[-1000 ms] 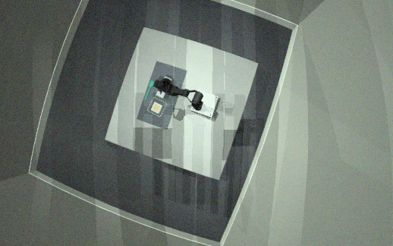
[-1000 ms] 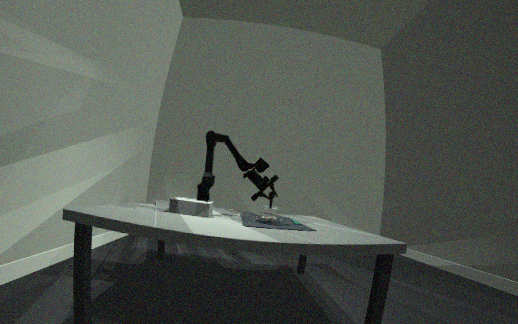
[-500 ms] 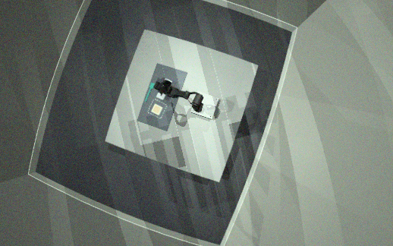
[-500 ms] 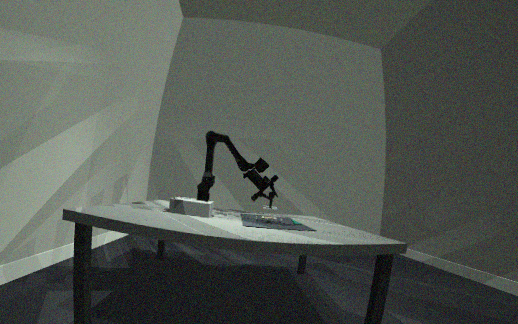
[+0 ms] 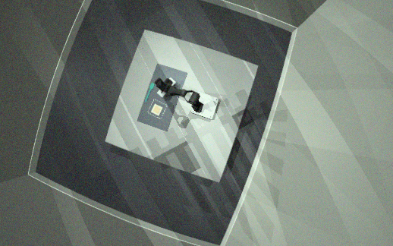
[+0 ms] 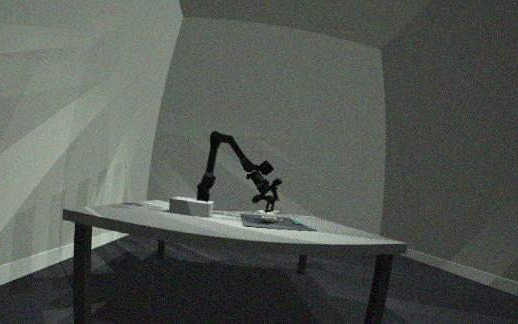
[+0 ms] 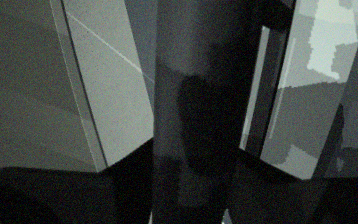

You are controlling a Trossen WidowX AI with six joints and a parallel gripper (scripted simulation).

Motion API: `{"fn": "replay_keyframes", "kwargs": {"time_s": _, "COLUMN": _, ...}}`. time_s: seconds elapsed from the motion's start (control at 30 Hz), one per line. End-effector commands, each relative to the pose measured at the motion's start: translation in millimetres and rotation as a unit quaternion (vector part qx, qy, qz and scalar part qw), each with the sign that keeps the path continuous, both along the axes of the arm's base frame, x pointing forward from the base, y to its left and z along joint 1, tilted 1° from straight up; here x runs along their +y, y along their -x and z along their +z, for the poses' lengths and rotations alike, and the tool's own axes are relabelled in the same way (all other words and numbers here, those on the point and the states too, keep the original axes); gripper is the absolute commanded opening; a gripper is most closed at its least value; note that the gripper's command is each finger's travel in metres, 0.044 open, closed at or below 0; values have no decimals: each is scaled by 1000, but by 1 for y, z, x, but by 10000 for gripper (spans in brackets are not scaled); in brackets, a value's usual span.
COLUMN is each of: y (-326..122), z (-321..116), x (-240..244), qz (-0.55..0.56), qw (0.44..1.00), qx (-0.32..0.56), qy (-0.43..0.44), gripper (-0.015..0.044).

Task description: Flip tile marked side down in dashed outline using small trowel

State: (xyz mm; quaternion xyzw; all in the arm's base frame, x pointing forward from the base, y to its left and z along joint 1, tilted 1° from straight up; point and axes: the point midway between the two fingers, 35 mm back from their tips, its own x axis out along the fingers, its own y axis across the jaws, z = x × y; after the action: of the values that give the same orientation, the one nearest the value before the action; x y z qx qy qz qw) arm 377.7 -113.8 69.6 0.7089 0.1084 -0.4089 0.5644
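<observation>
The tile [image 5: 157, 109], pale yellow on top with a light rim, lies flat inside the dashed outline [image 5: 151, 113] on the dark mat [image 5: 145, 118] [image 6: 303, 227]. Which side is up cannot be told. My gripper [image 5: 162, 83] [image 6: 267, 194] [image 7: 187, 142] is shut on a thick dark handle [image 7: 195, 100], taken as the trowel's, which fills the middle of the wrist view. The trowel's blade is not clear in any view. The gripper is low over the mat's other half, away from the tile, above a white object [image 6: 270, 218] that the arm partly hides.
A slim teal tool [image 5: 149, 92] [image 6: 296, 222] lies along the mat's outer edge, beside the gripper and near the dashed outline. A white block [image 5: 210, 109] [image 6: 191, 207] stands by the arm's base. The pale table [image 5: 130, 125] [image 6: 351, 235] surrounds the mat.
</observation>
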Motion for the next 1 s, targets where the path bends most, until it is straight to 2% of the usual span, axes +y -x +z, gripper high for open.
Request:
{"fn": "replay_keyframes", "kwargs": {"time_s": 0.0, "y": -6, "z": 2, "x": -21, "qz": -73, "qw": 997, "qx": 1, "qy": -6, "gripper": 0}}
{"fn": "replay_keyframes", "kwargs": {"time_s": 0.47, "y": -2, "z": -10, "x": -79, "qz": -301, "qw": 954, "qx": 13, "qy": -11, "gripper": 0}}
{"fn": "replay_keyframes", "kwargs": {"time_s": 0.97, "y": 13, "z": -17, "x": -138, "qz": -520, "qw": 853, "qx": -21, "qy": 35, "gripper": 0}}
